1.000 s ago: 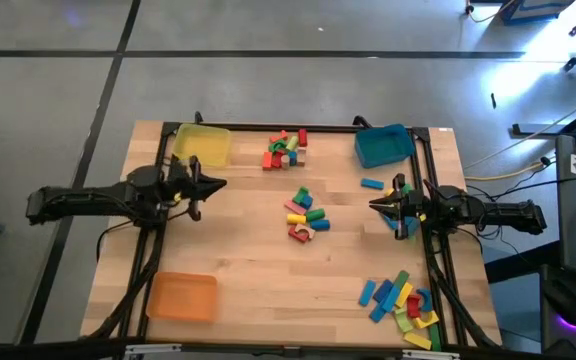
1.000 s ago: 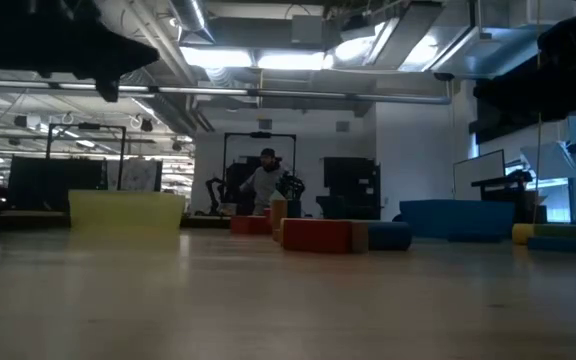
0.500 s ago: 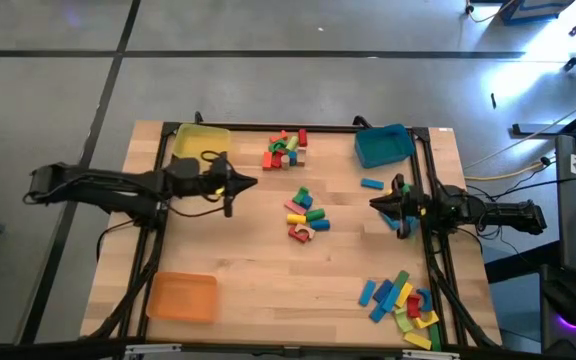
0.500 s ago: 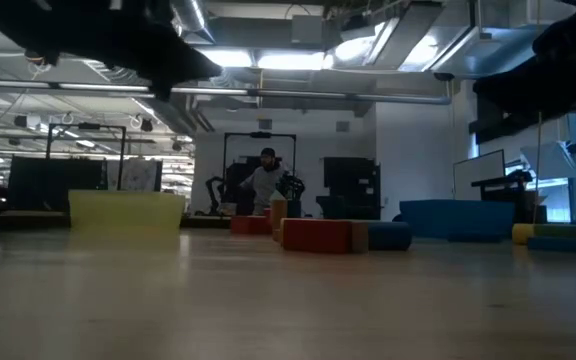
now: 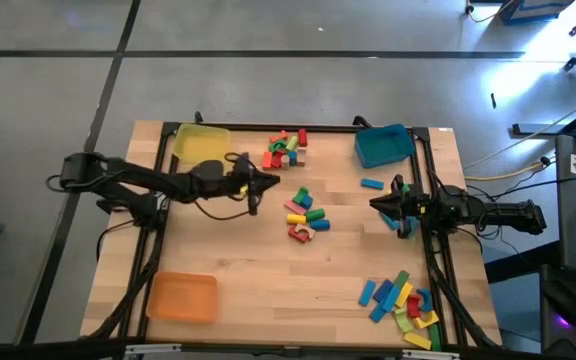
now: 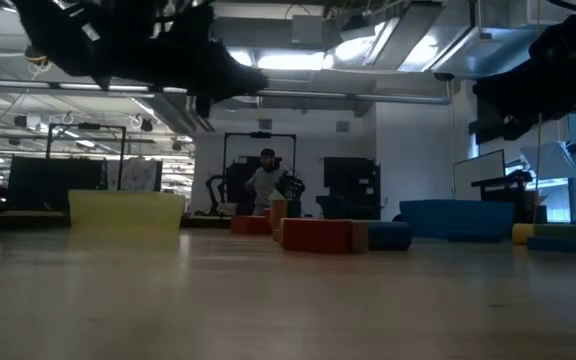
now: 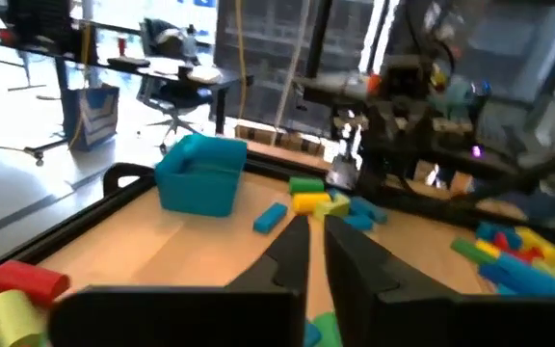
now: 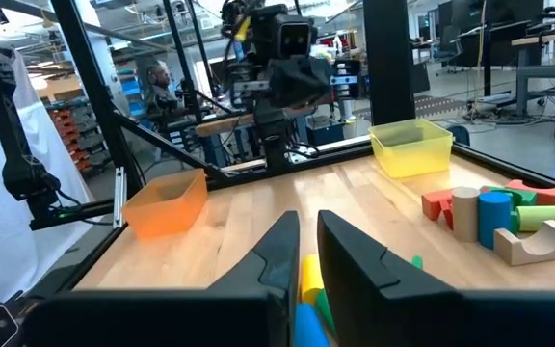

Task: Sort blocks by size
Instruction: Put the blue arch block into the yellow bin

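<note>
High view, left gripper [image 5: 260, 184]: I have run it out from beside the yellow tray [image 5: 203, 145] to the gap between two piles of blocks; the far pile [image 5: 285, 149] lies just beyond its tips, the middle pile [image 5: 306, 213] just ahead and toward me.
High view, right gripper [image 5: 382, 205]: it has not shifted; it waits at the table's right edge, with a lone blue bar [image 5: 372, 184] just beyond it and the sorted-looking pile [image 5: 402, 302] well nearer me.
High view, meaning: I read this as the approach to a first pick from the middle; nothing is carried yet.
Low view: my left arm's dark bulk has slid in overhead toward the centre; a red block [image 6: 316, 235] and its neighbours sit ahead on the board, untouched.
Left wrist view, pincer state: the fingers [image 7: 287, 253] stand with a narrow slit between them and hold nothing; they seem to be just parting, though I would not swear to it from this angle.
Left wrist view, blocks: a red cylinder [image 7: 29, 280] and a yellow one lie off to one side of the tips; the blue tray [image 7: 201, 172] is well ahead.
Right wrist view, pincer state: nearly closed, empty; yellow and blue blocks [image 8: 308, 289] lie well ahead of the tips.
Right wrist view, rest: the orange tray [image 8: 166, 203] is far ahead.
</note>
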